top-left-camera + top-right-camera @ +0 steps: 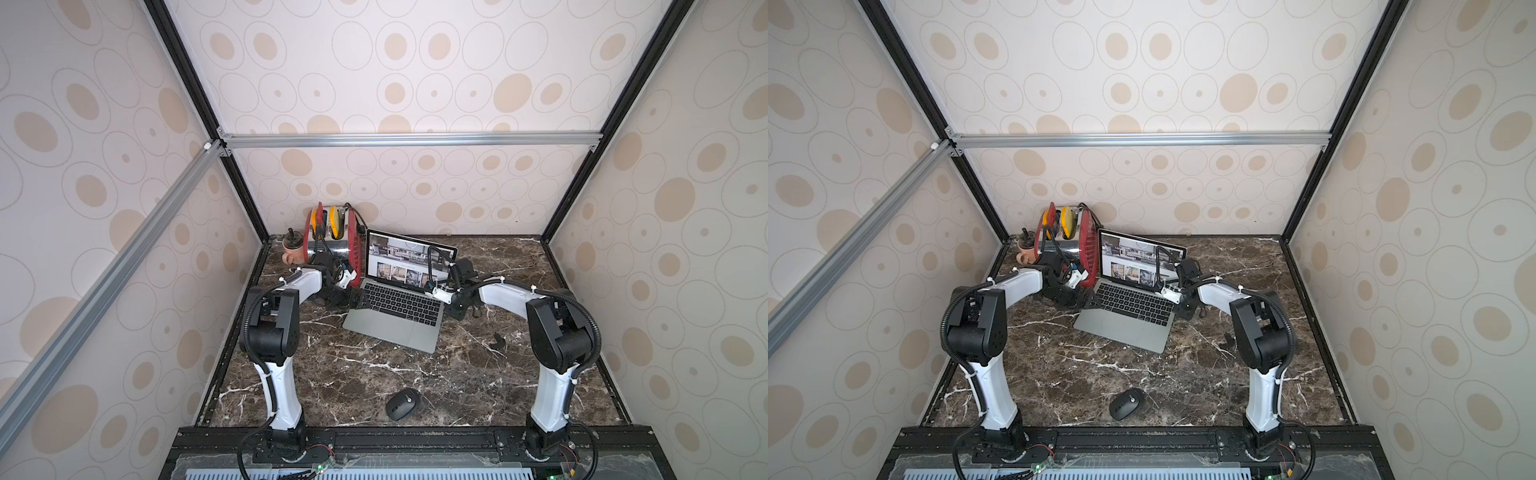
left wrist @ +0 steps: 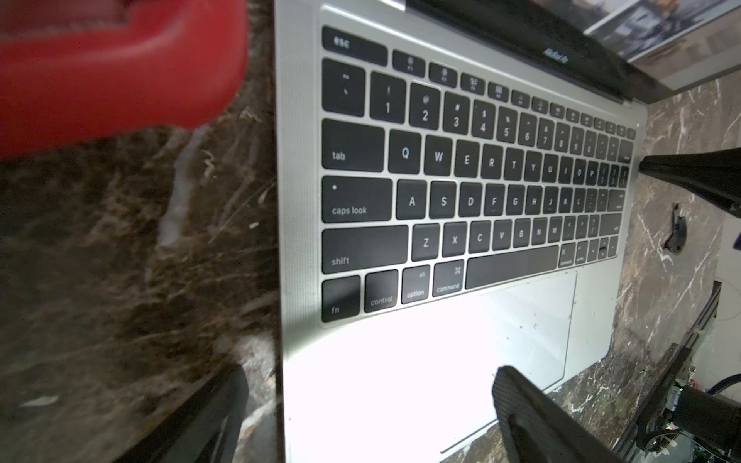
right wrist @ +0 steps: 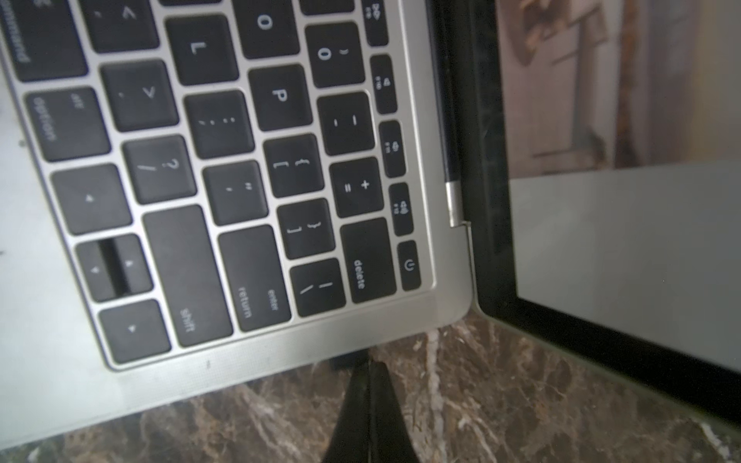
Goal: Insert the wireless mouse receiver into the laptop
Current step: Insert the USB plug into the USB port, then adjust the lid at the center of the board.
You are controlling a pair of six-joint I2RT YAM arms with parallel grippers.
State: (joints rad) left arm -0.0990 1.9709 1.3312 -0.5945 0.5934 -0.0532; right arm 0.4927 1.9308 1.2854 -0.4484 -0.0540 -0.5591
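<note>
Mouse (image 1: 402,404) up front, red appliance (image 1: 353,249) beside laptop (image 1: 399,332)

Laptop (image 1: 386,330) matt silver metal; table (image 1: 374,376) glossy brown marble.

One worktop (image 1: 332,374) carries everything. One open laptop (image 1: 365,324) sits toward 12 o'clock, with one screen (image 1: 399,259), one keyboard (image 1: 401,305) and one trackpad (image 1: 405,334). One small black receiver (image 3: 341,362) shows at its edge. One dark mouse (image 1: 402,404) lies at 6 o'clock. One small black piece (image 1: 497,340) lies at 3 o'clock; what it is cannot be told. At 11 o'clock stand one brown mug (image 1: 292,251) and one red-and-silver appliance (image 1: 353,249) with two yellow pieces (image 1: 334,222) in its top. Two arms (image 1: 274,328) reach in, each with one claw, so two claws in all: the left claw (image 1: 356,302) and the right claw (image 3: 368,362).
</note>
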